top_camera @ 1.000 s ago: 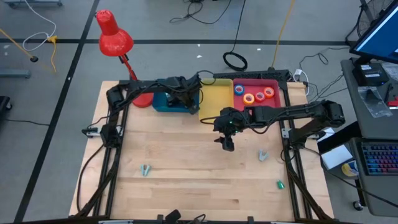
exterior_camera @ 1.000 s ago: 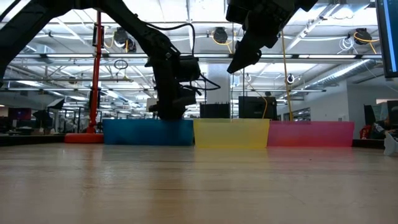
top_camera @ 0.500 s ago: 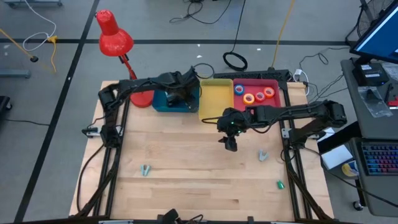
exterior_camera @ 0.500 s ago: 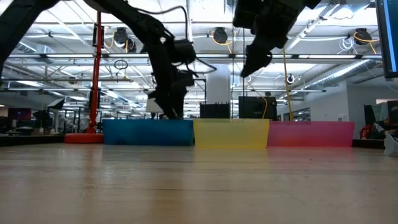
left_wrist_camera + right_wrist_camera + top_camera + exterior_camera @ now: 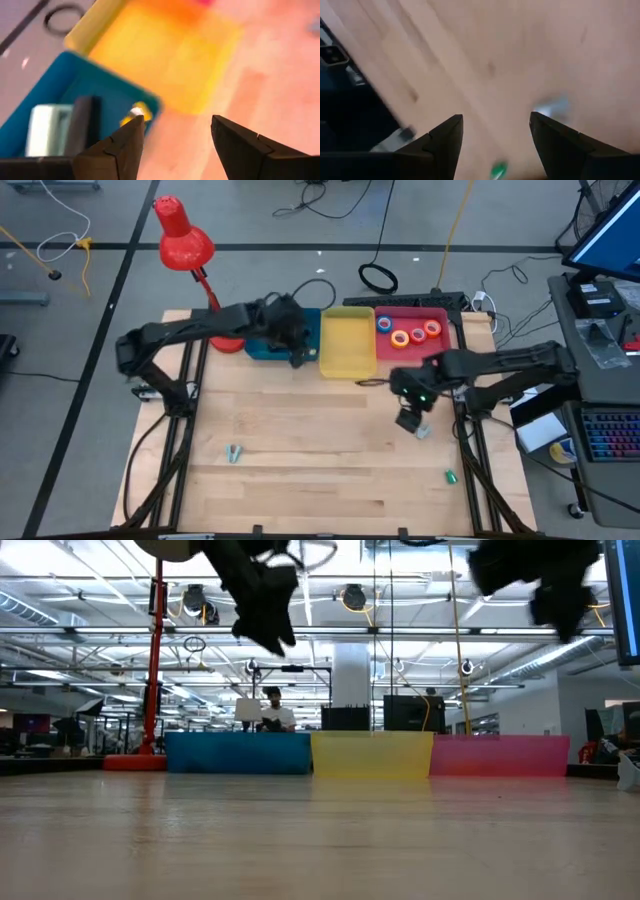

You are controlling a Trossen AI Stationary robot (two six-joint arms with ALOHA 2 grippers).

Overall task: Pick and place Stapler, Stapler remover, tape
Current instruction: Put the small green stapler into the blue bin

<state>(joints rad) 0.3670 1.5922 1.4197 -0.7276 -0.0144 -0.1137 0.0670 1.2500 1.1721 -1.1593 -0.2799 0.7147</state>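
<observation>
The stapler (image 5: 57, 127), pale and black, lies in the blue bin (image 5: 262, 345). Several tape rolls (image 5: 410, 332) lie in the red bin (image 5: 440, 315). One grey staple remover (image 5: 423, 430) lies on the table at the right, another (image 5: 234, 452) at the near left. My left gripper (image 5: 298, 357) hangs open above the blue bin's near right corner; in its wrist view the fingers (image 5: 177, 120) hold nothing. My right gripper (image 5: 408, 420) hangs open just left of the right staple remover (image 5: 552, 106), with nothing between its fingers (image 5: 496, 117).
A yellow bin (image 5: 348, 342) stands between the blue and red bins along the far edge. A red desk lamp (image 5: 185, 242) stands at the far left corner. A small green thing (image 5: 450, 476) lies near the right near corner. Bare wood fills the table's middle.
My left gripper has risen out of the blue bin and come a little toward the near edge. My right gripper has swung from the table's middle toward the right edge and a little nearer, ending beside the right staple remover.
</observation>
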